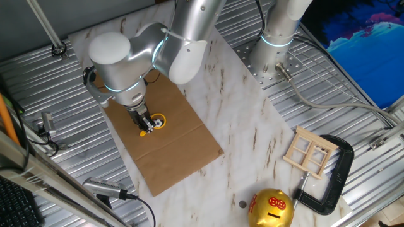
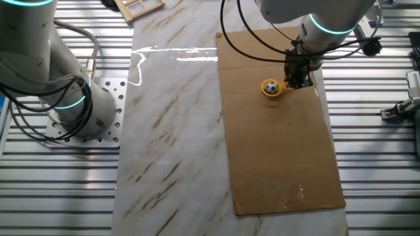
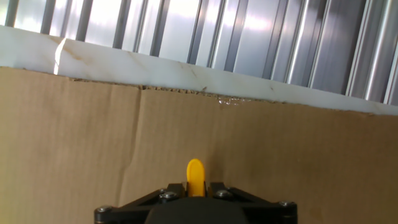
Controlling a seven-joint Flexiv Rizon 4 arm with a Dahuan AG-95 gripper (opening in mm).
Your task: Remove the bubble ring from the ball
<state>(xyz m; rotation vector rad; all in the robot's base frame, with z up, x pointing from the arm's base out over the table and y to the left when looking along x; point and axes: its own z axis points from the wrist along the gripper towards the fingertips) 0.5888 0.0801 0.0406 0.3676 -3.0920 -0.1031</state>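
Note:
The yellow-orange bubble ring lies on the brown cardboard sheet with its loop round the tiny black-and-white ball. My gripper stands right beside the loop and is shut on the ring's handle, which sticks out yellow between the black jaws in the hand view. In one fixed view the ring shows just below the gripper; the ball is plainly visible there.
A gold round piggy bank, a small wooden window frame and a black C-clamp sit at one end of the marble board. The arm's base stands on the ribbed metal table. A second arm stands beside the board.

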